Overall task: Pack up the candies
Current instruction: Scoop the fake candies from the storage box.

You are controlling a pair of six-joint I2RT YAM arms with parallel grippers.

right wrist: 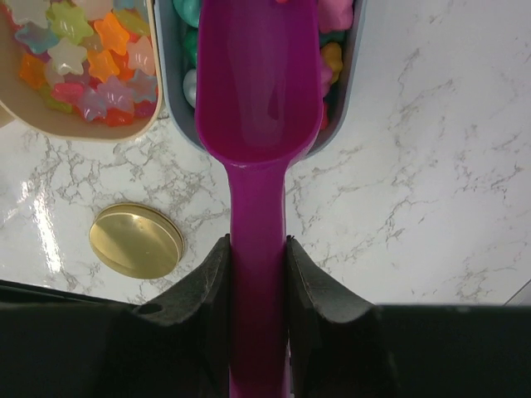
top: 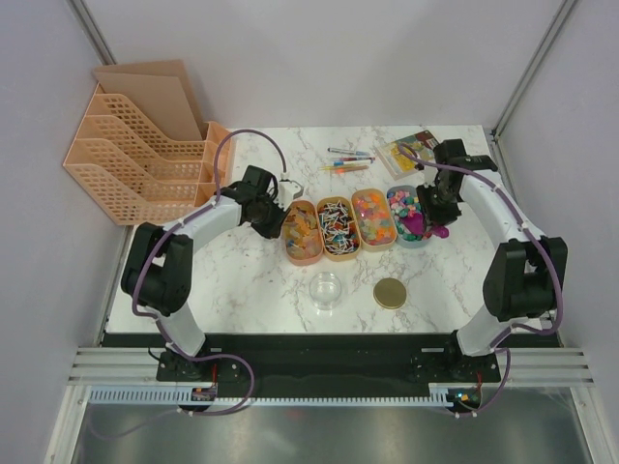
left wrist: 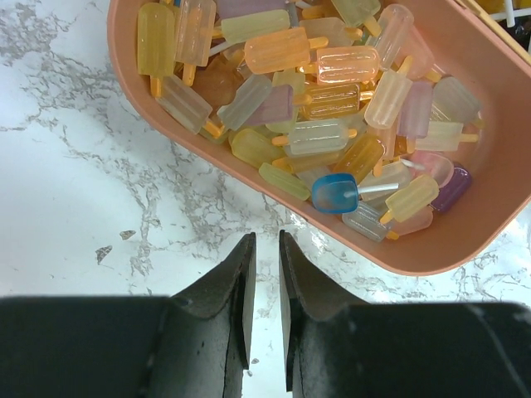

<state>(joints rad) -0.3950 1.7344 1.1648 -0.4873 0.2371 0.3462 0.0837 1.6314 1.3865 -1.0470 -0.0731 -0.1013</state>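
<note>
Marble-patterned white table carries four oblong trays in a row between the two arms, and the candies lie heaped inside them. The leftmost tray, peach-coloured, is filled with translucent popsicle-shaped pieces in yellow, orange, pink and purple, with one blue piece near its near wall. The left fingers hang above bare table just beside that tray, pressed almost together with only a thin slit between them and nothing held. At the other end of the row, the right fingers pinch the handle of a purple scoop from both sides. The scoop's bowl reaches over the near end of the blue-grey tray, where pink, teal and yellow sweets show around it, and the part of the bowl in view holds nothing but a bit of a red piece at the top edge of the view. Beside that tray, a cream one holds star-shaped pieces in orange, pink and green. A round gold lid lies flat on the table in front of the trays, with a small clear jar standing to its left. Thin coloured pens lie behind the row, and a stack of peach file racks sits at the far left corner.
</note>
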